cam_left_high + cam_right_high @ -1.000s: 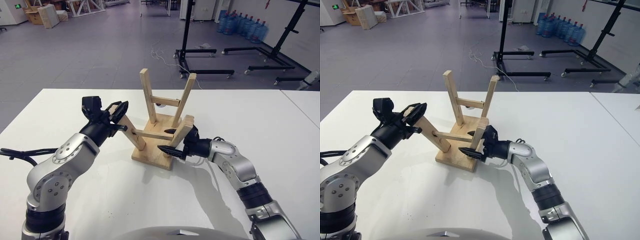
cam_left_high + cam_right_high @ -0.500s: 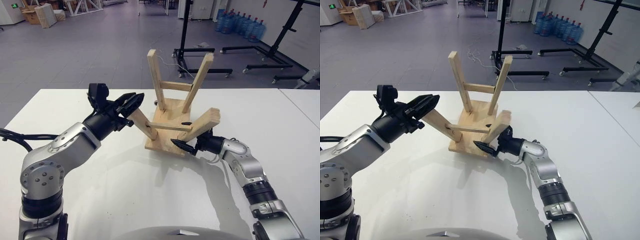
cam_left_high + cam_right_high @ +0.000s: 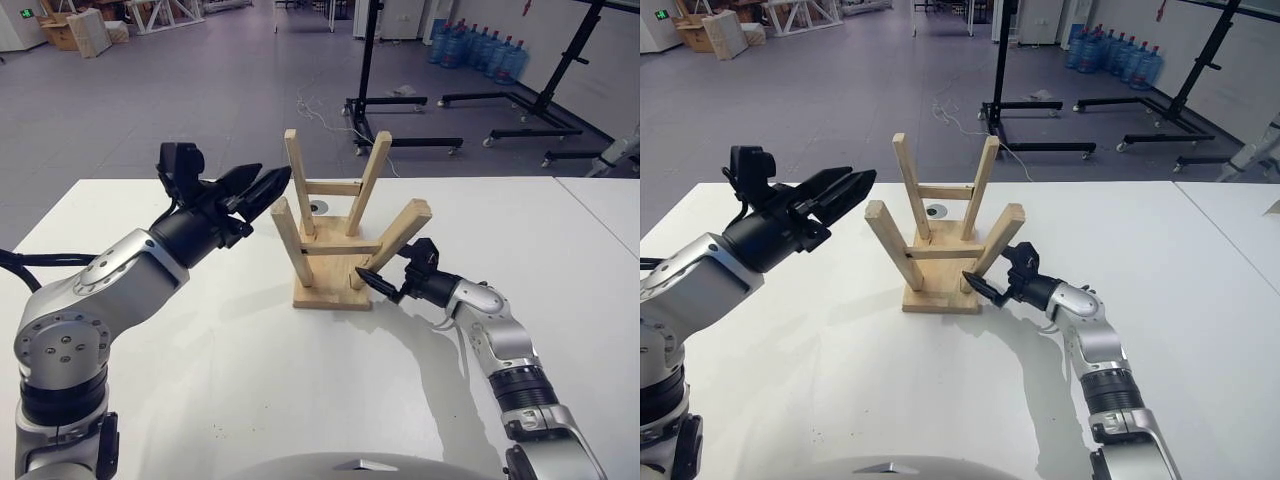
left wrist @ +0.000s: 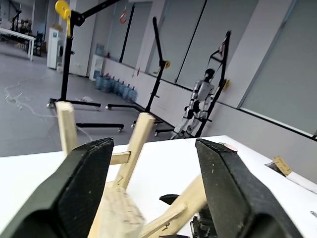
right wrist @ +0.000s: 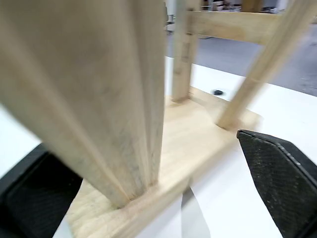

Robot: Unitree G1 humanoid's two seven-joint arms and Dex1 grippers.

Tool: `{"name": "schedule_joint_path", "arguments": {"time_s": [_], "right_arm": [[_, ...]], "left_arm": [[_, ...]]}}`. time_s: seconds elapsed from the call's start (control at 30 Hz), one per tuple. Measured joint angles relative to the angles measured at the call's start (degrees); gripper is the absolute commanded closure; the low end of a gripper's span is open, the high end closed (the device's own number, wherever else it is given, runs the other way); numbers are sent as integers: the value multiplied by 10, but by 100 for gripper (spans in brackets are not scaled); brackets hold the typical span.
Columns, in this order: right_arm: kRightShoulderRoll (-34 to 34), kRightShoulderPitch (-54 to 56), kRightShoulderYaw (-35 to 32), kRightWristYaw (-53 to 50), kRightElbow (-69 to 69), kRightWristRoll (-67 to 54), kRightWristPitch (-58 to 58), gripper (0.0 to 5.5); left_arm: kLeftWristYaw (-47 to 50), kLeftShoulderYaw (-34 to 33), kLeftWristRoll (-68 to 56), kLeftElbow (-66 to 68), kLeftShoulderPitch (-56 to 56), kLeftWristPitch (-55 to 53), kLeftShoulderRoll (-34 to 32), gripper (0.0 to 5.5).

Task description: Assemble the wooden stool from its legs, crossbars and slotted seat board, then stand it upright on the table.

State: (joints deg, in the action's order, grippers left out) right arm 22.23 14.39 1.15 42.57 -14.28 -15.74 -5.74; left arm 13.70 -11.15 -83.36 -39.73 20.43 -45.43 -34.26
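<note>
Stool [image 3: 335,235] looks fully assembled, legs [image 3: 296,240] and crossbars [image 3: 336,249] seated | upside down, seat board [image 3: 330,298] flat on table [image 3: 230,380] | my left gripper [image 3: 270,183] part open at a leg tip, empty | my right gripper [image 3: 388,262] open around the near leg's base | to do: flip upright

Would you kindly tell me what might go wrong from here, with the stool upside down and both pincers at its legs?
1. The right pincer straddles the near right leg low down, jaws open. That leg leans outward, so a pull there might loosen it from the seat board.
2. The left pincer is open at the top of the near left leg, gripping nothing. Turning the stool over on so little hold could let it tip or slide.
</note>
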Motion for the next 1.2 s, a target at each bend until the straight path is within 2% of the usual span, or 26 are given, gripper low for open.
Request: {"name": "schedule_joint_path", "arguments": {"time_s": [0.4, 0.5, 0.6, 0.7, 0.8, 0.87, 1.03, 1.1, 1.2], "right_arm": [[0, -14, -50, -125, -29, 66, 107, 32], [-18, -12, -97, -147, 42, 25, 166, 32], [-17, 2, -109, -140, 126, -15, 170, 32], [3, 45, -112, -173, 140, 41, 184, 32], [38, 140, -90, -265, 141, 215, 212, 32], [50, 187, -52, -298, 140, 310, 212, 32], [72, 188, 76, -324, 75, 496, 215, 32], [66, 169, 113, -325, 10, 520, 204, 32], [42, 160, 123, -291, -8, 481, 157, 32]], "left_arm": [[-45, 1, 48, -1, -30, 31, 1, 249], [-49, 3, 65, -1, -46, 36, 3, 249], [-50, 2, 77, -5, -73, 46, 10, 249], [-54, 1, 89, -6, -80, 54, 13, 249], [-58, 5, 113, -4, -80, 61, 22, 249], [-64, 15, 128, -4, -81, 62, 27, 249], [-72, 33, 160, -1, -80, 62, 40, 249], [-75, 36, 164, -1, -79, 62, 42, 249], [-83, 36, 168, -1, -80, 62, 46, 249]]}}
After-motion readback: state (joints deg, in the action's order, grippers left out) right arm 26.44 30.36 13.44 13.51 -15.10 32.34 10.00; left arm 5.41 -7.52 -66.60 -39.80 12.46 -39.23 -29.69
